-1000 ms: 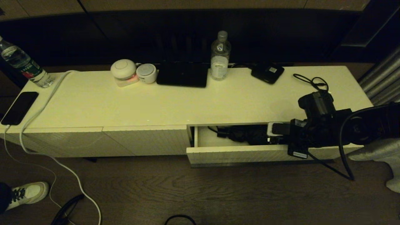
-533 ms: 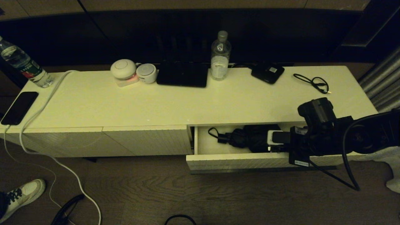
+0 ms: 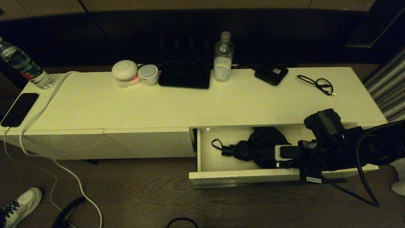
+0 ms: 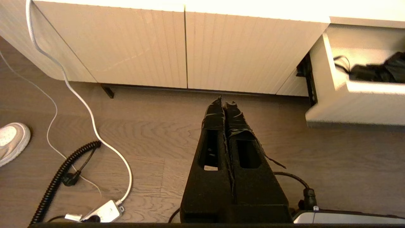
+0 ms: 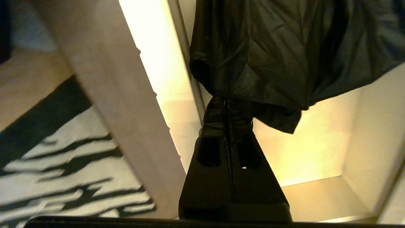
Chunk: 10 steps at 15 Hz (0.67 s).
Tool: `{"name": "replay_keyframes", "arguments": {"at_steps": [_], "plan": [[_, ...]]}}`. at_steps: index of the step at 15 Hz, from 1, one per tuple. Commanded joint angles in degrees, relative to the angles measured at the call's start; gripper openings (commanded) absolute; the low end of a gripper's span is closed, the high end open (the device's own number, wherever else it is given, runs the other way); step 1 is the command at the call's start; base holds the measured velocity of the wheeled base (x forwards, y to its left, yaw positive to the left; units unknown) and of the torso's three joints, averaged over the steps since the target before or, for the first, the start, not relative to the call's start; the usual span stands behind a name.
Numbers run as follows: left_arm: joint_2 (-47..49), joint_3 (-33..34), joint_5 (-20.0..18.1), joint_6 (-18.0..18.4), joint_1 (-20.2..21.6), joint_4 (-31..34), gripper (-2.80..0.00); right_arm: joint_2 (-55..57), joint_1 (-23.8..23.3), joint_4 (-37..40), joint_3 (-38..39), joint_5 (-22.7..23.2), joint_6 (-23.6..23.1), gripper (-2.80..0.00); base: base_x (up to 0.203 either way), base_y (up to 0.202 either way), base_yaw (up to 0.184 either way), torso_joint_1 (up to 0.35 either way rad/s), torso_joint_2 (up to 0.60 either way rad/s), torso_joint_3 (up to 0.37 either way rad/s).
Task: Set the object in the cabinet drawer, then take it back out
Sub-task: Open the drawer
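Observation:
The cream drawer (image 3: 240,177) stands pulled out at the cabinet's right end, its pale floor (image 3: 215,158) showing. Inside lies the black umbrella (image 3: 262,145), handle and wrist loop (image 3: 221,147) pointing left. My right gripper (image 3: 272,158) reaches in from the right, just behind the drawer's front wall. In the right wrist view it (image 5: 226,103) is shut, its tips against the edge of the umbrella's fabric (image 5: 284,57), beside the front wall (image 5: 152,79). My left gripper (image 4: 224,103) hangs shut and empty over the floor, facing the closed panels; the drawer (image 4: 348,101) and umbrella (image 4: 379,69) show from there too.
On the cabinet top stand a water bottle (image 3: 223,57), a black tablet (image 3: 185,76), a small black box (image 3: 271,73), a thin cable (image 3: 318,84) and two white round devices (image 3: 134,73). A phone (image 3: 19,109) lies far left. A white cord (image 3: 63,171) and a shoe (image 3: 19,202) are on the floor.
The drawer has slid out toward me, baring more of its floor and the whole umbrella. My right gripper has moved back with the drawer front. The shoe has shifted left.

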Motion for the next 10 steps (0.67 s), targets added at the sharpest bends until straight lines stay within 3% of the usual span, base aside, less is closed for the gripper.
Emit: {"name": "replay_keyframes", "arguments": {"at_steps": [1,10], "plan": [[-0.1,0.0,0.0,0.0,0.0,0.0,-2.80,-0.5,0.1,1.7,0.7,-0.1,-0.4,-2.80,0.000,0.000,0.000,0.000,0.00,0.000],[-0.1,0.0,0.0,0.0,0.0,0.0,-2.80,-2.6,2.7,3.0,5.2,0.4,-0.2,-2.80,0.000,0.000,0.000,0.000,0.00,0.000]]}}
